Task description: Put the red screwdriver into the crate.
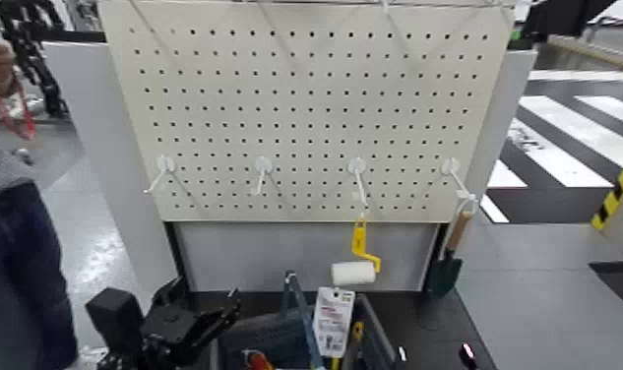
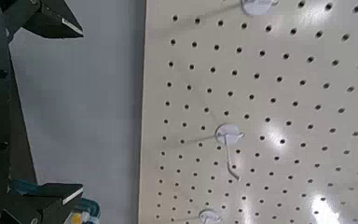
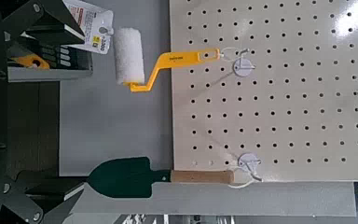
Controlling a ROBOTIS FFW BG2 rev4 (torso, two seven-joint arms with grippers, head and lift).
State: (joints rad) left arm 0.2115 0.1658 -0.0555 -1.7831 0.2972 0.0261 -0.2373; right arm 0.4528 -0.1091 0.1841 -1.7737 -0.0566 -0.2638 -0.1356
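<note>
Red screwdriver [image 1: 260, 361] lies down in the dark crate [image 1: 377, 330], with just its bright end peeking out. The left hand [image 1: 208, 292] is wide open, up beside the crate. The right hand [image 1: 435, 354] is open too, low down near the board [image 1: 305, 118].

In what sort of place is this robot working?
Probably an indoor robot test area or demonstration hall: a pegboard with white hooks, hung tools such as a paint roller, and floor behind marked with white stripes.
</note>
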